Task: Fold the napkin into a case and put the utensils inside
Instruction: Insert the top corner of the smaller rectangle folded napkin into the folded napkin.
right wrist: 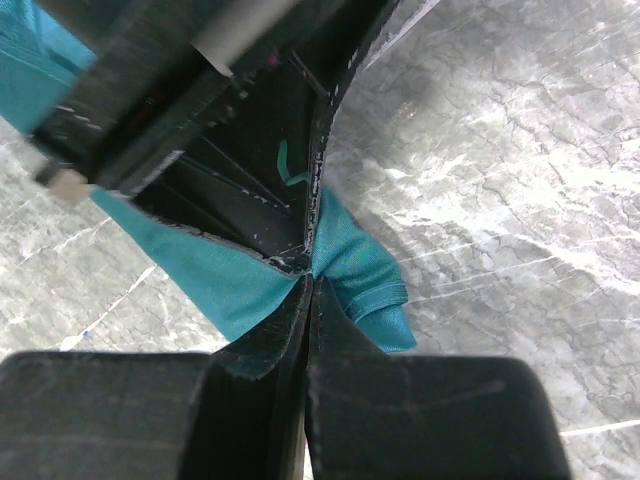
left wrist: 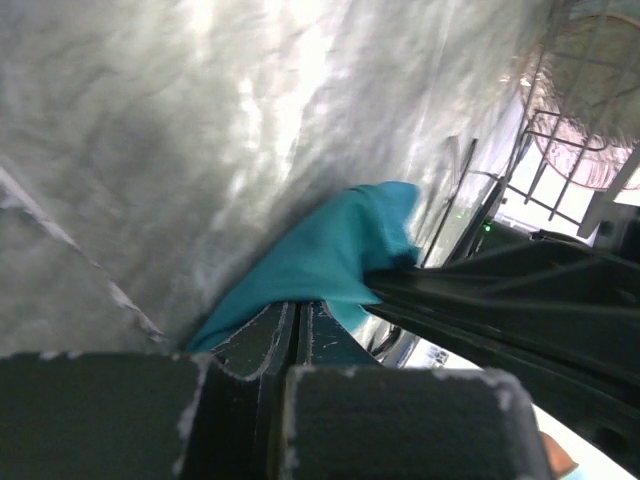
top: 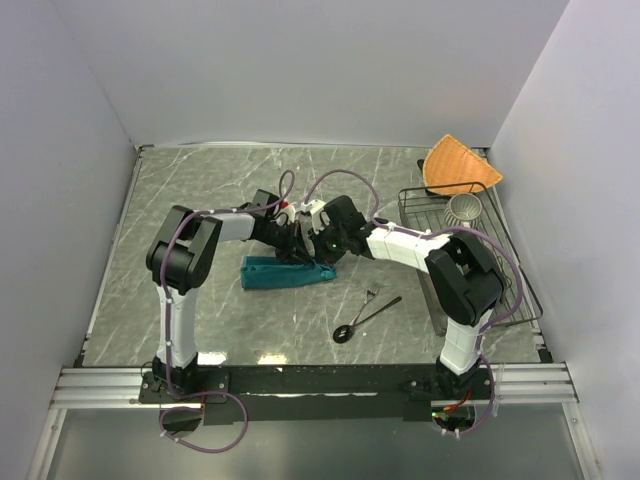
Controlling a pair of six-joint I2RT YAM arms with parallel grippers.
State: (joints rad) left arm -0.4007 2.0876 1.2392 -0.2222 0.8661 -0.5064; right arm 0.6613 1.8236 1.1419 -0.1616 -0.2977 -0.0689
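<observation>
Teal napkin (top: 283,273), bunched fold, mid-bench (top: 200,190). Left pincer (left wrist: 297,320) and right pincer (right wrist: 309,283) both clamped tight on its end toward the right edge. Their tips meet, hiding that corner from above. Spoon (top: 365,318) lies nearer the near edge. Fork (top: 372,295) beside it, barely legible.

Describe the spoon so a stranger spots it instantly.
On the marble table, look left of the wire rack, near the right arm's base. The spoon lies there: slim and dark with a round black bowl, unlike the silver fork beside it.

White links (top: 180,330), blk joints (top: 185,255), purple cables (top: 340,173) w/ loops
</observation>
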